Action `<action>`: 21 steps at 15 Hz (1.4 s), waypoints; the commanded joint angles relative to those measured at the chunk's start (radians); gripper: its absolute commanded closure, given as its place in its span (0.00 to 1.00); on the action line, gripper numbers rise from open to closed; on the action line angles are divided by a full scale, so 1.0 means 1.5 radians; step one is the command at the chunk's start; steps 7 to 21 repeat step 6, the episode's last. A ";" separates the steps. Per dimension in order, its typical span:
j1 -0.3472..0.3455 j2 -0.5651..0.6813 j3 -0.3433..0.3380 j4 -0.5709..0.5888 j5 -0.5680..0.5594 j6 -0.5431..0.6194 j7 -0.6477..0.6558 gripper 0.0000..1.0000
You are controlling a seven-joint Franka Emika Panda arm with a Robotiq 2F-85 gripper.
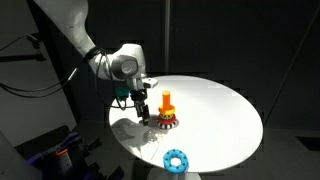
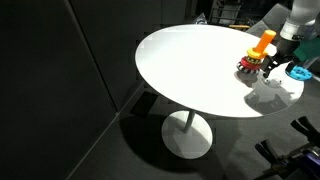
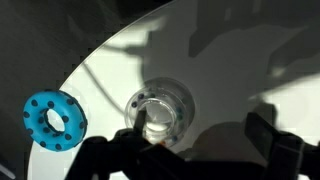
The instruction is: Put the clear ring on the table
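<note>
A clear ring (image 3: 158, 108) lies flat on the white round table (image 3: 230, 70), seen in the wrist view. My gripper (image 3: 195, 122) hovers over it, open and empty. One finger overlaps the ring's near edge; I cannot tell whether it touches. In both exterior views the gripper (image 1: 143, 110) (image 2: 272, 68) is low over the table (image 1: 215, 110) (image 2: 190, 60), right beside the ring-stacking toy (image 1: 167, 112) (image 2: 256, 55) with its orange peg. The clear ring is too faint to make out in the exterior views.
A blue ring (image 3: 55, 120) lies on the table near the clear ring, close to the table's edge (image 1: 176, 159) (image 2: 298, 72). The arm casts dark shadows on the tabletop. The surroundings are dark, with equipment below the table edge.
</note>
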 commanded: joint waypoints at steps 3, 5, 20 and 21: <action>0.004 -0.002 -0.004 0.004 0.005 -0.010 -0.017 0.00; 0.003 -0.004 -0.003 0.005 0.009 -0.015 -0.025 0.00; 0.003 -0.004 -0.003 0.005 0.009 -0.015 -0.026 0.00; 0.003 -0.004 -0.003 0.005 0.009 -0.015 -0.026 0.00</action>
